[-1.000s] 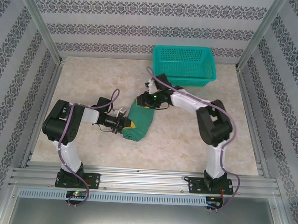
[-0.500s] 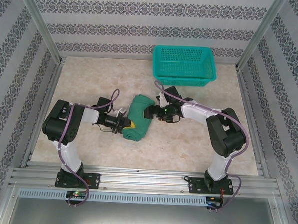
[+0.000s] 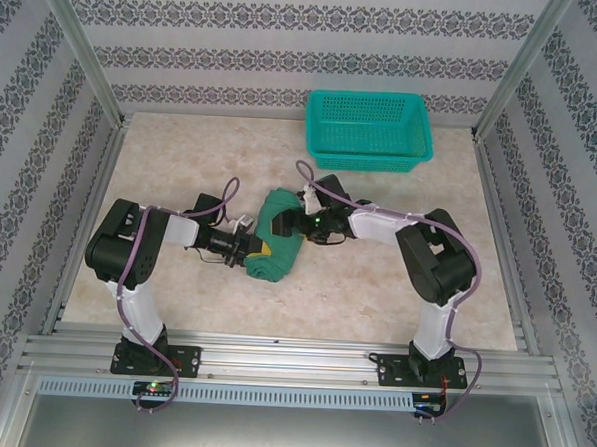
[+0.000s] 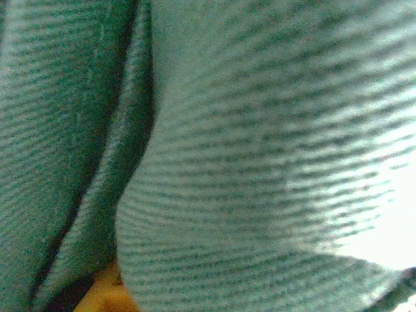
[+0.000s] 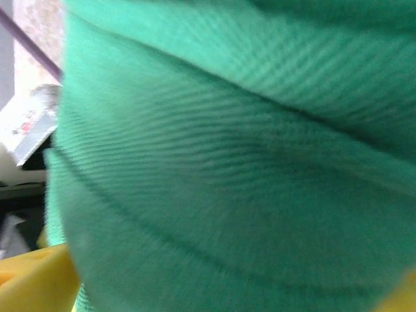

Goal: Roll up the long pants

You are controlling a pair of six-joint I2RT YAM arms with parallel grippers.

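The left gripper (image 3: 259,249) pinched the rolled long pants (image 3: 278,245); opposite it, the right gripper (image 3: 292,221) stood spread against the roll.

The long pants (image 3: 278,237), lying between the left end effector (image 3: 257,249) and the right end effector (image 3: 297,221), are plain dark green with no print. Close up in both wrist views the cloth shows a fine ribbed weave, paler where light strikes it. Yellow pads (image 5: 29,279) edge the right end effector, and an orange-yellow one (image 4: 107,296) shows at the left. Beyond the right end effector the basket (image 3: 369,127) is teal mesh. The bench (image 3: 395,289) is beige, faintly mottled. The arms (image 3: 431,266) are black and white, with purple cables (image 3: 126,310). The walls (image 3: 288,43) are white with dark grey ornamental bands.
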